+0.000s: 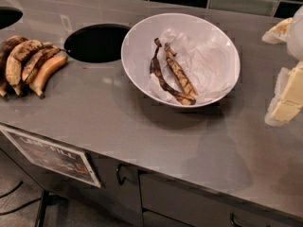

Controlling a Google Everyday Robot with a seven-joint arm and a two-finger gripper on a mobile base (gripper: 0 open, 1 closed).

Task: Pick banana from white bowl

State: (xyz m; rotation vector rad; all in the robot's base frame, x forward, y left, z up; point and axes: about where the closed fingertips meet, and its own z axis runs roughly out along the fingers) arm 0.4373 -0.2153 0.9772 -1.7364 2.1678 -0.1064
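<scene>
The white bowl (135, 51) stands on the steel counter, tilted toward me and lined with crumpled white paper. The banana (180, 74), small, fairly straight and yellow-brown with dark speckles, lies on the paper near the bowl's middle. A thinner, darker, curved banana (160, 79) lies right beside it on its left. My gripper (283, 63) is at the right edge of the view, to the right of the bowl and apart from it. Its two cream-padded fingers (286, 96) stand wide apart with nothing between them.
A bunch of bigger speckled bananas (28, 63) lies at the counter's left. A round dark hole (97, 42) opens in the counter left of the bowl, another at the far left corner (7, 15). A sign (47, 155) hangs below the front edge. Dark tiles back the counter.
</scene>
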